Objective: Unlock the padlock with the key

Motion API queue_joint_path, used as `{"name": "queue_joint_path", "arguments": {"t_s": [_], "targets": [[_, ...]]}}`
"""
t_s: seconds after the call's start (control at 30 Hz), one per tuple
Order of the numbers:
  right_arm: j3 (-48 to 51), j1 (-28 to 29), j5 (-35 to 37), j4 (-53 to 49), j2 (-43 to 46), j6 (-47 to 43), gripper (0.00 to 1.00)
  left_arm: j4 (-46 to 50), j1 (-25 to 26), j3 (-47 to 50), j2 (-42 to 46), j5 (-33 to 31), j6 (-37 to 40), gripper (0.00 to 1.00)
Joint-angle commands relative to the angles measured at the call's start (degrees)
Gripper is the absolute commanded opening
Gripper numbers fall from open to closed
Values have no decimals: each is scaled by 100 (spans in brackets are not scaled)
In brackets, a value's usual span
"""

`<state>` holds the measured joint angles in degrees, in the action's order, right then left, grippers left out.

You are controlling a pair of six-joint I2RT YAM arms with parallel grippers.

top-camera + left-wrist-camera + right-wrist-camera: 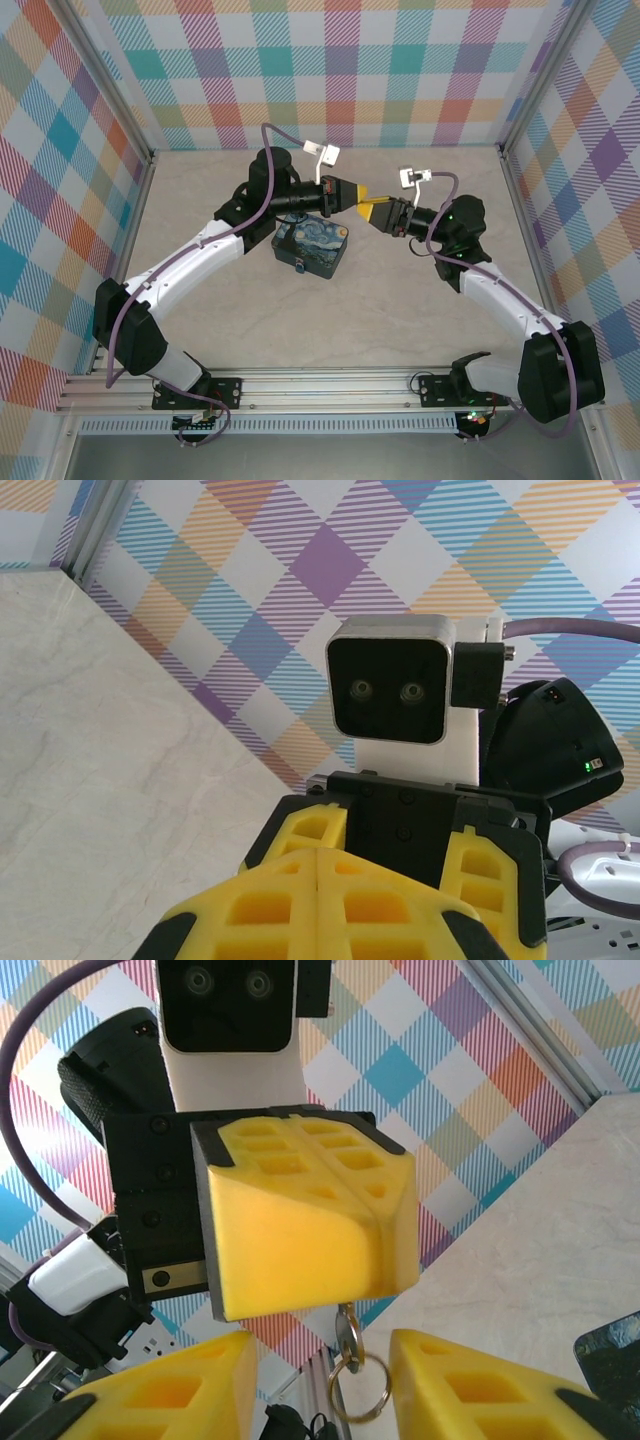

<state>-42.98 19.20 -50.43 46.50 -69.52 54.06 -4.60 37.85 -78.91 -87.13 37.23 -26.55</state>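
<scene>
The painted tin (310,247) is sitting shut. Left jaws are pinching the key (348,1332); right jaws are gaping open.

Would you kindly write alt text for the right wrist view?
The left tool, shut, grips a small key whose ring dangles between the right tool's open yellow fingers, before a plaid wall.

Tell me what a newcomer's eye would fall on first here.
The left gripper, shut, with a small key on a ring hanging under its yellow fingers, between the spread fingers of the right gripper. In the top view, a tin box painted with a blue swirly sky lies on the table close by the two grippers.
</scene>
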Motion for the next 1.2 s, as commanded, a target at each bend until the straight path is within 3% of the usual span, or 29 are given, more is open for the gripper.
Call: {"name": "queue_joint_path", "arguments": {"t_s": [0.0, 0.17, 0.47, 0.63, 0.73, 0.83, 1.03, 1.17], "targets": [[-229, 24, -24, 265, -36, -1, 34, -24, 83, -199, 121, 3, 7, 0], [-212, 30, 0, 214, -53, -29, 21, 7, 83, -172, 150, -51, 14, 0], [-138, 33, -11, 65, -12, -92, 12, 19, 83, -194, 144, -162, 9, 0], [-88, 26, 8, -132, 41, -194, 14, 20, 83, -194, 140, -192, 9, 0], [-88, 24, 42, -131, 60, -168, 29, 21, 83, -198, 144, -181, 12, 0], [-139, 27, 80, -165, 85, -201, 34, 29, 83, -186, 133, -168, 18, 0], [-256, 26, 73, -170, 37, -232, 35, 45, 83, -188, 132, -156, 29, 0], [-282, 25, 71, -124, -10, -219, 30, 54, 83, -175, 135, -173, 27, 0]]}}
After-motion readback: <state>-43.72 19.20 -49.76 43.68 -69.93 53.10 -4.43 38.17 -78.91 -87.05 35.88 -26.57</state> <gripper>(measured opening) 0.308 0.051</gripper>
